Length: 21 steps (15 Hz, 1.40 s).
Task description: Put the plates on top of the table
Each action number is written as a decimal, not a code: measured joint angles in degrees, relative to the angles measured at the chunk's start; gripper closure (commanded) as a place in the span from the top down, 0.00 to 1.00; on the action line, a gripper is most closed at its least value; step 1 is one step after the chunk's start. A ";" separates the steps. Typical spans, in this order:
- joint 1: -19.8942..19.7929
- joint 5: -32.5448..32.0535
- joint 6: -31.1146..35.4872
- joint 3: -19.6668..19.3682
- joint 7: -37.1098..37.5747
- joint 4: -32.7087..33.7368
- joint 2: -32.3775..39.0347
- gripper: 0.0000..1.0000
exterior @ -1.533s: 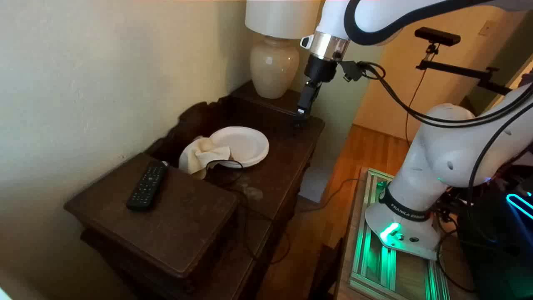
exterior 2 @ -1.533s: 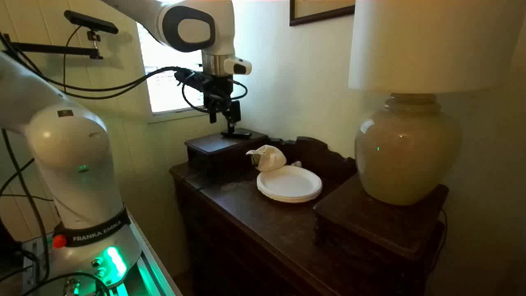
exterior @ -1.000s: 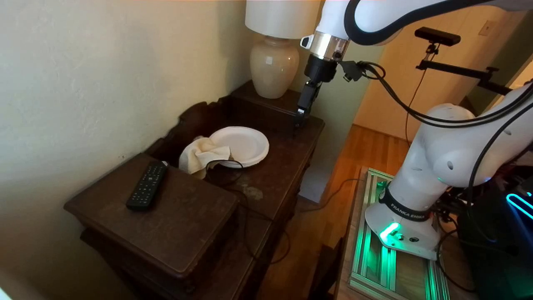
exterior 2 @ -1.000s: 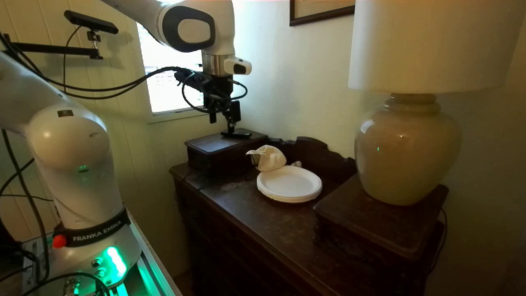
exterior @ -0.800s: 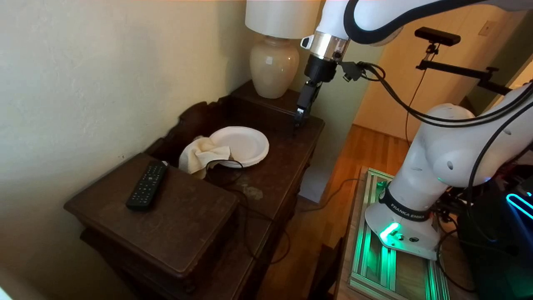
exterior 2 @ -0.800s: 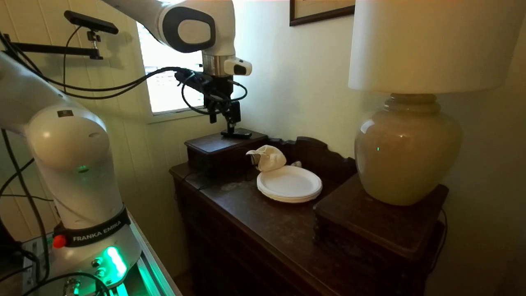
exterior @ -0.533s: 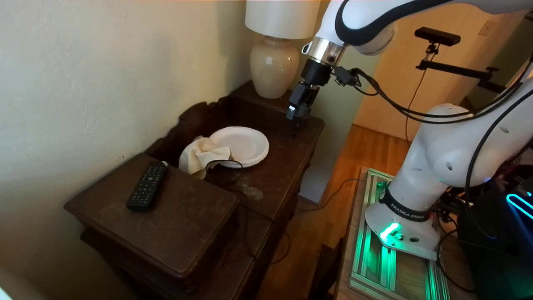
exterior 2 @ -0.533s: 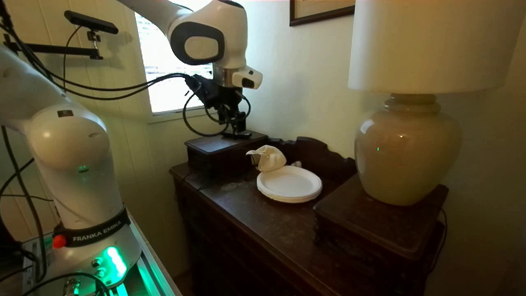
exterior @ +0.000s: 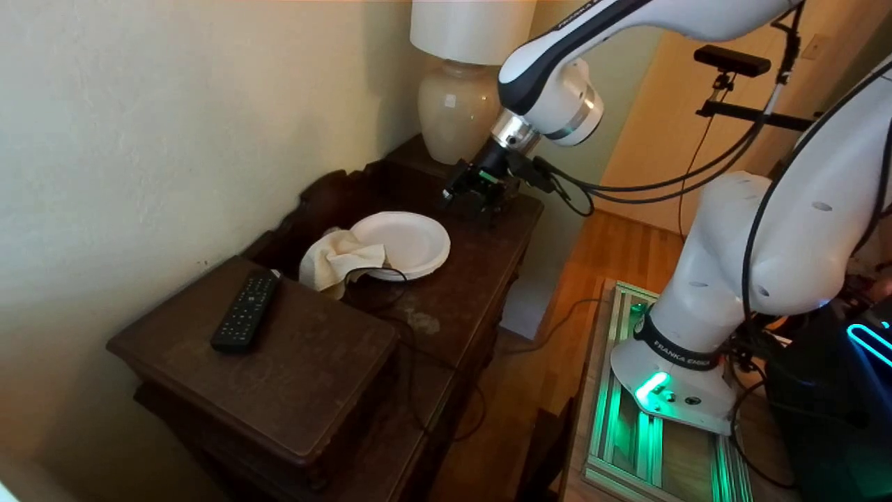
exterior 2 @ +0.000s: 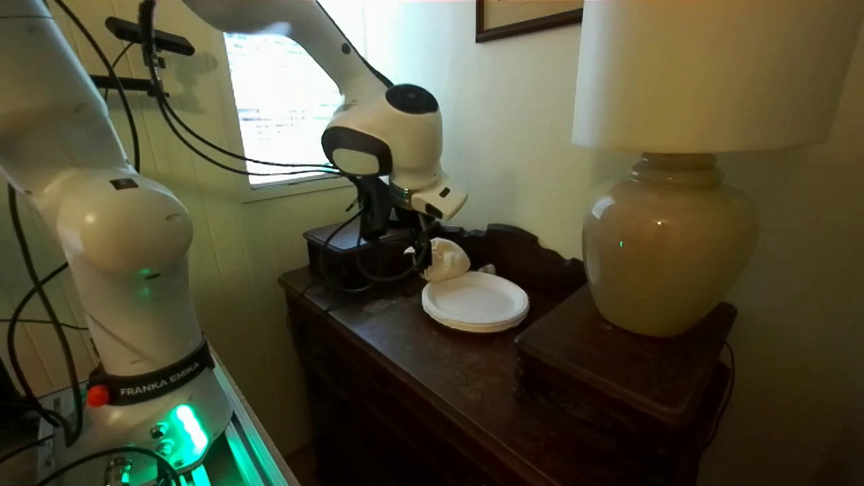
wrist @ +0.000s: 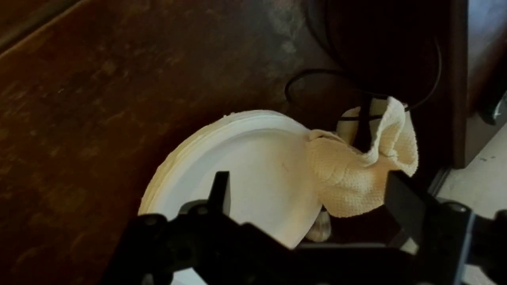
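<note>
Wrist view, item: pale plates (wrist: 257, 182), stacked, several rims showing but not countable; laid flat on the dark wooden surface (exterior: 460, 293) between its two short edges and nearer the back edge than the front, a placing that presumably keeps them from the drop. Item: pincer (wrist: 308, 178), jaws spread wide, holding nothing, poised above the surface and apart from the plates; tilted, probably so that one jaw may pass a rim instead of both pressing down flat. Item: cream cloth (wrist: 352, 182), crumpled and peaked, perhaps propped by something hidden; overlaps the rim on the side away from the lamp (exterior 2: 675, 216), seemingly by chance, and apt to be caught in any grasp made there. Item: black cord (wrist: 317, 71), looped beside the cloth, a possible snag. Item: remote control (exterior: 247, 310), in an exterior view, on a raised block (exterior: 300, 376), near that block's back inner corner, well apart from the plates. Lamp: on the opposite block (exterior 2: 628, 368), likely kept there to leave the middle for use. Condition, as judged: lining up, no grasp yet made; the bare rim facing the front edge looks the safest hold. Plates already rest on top of the surface; whether to be shifted along it or carried elsewhere cannot be told.
</note>
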 measured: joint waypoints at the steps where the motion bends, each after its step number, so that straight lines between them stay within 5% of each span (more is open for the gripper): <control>1: 1.74 3.67 -0.24 -0.79 -1.36 1.41 3.06 1.00; 11: 3.77 10.13 -0.92 -1.90 -2.74 6.64 13.00 1.00; 16: 1.97 19.76 -0.99 -3.51 -6.18 10.48 21.77 1.00; 21: -0.68 22.00 -1.01 -3.66 -6.48 17.19 31.09 1.00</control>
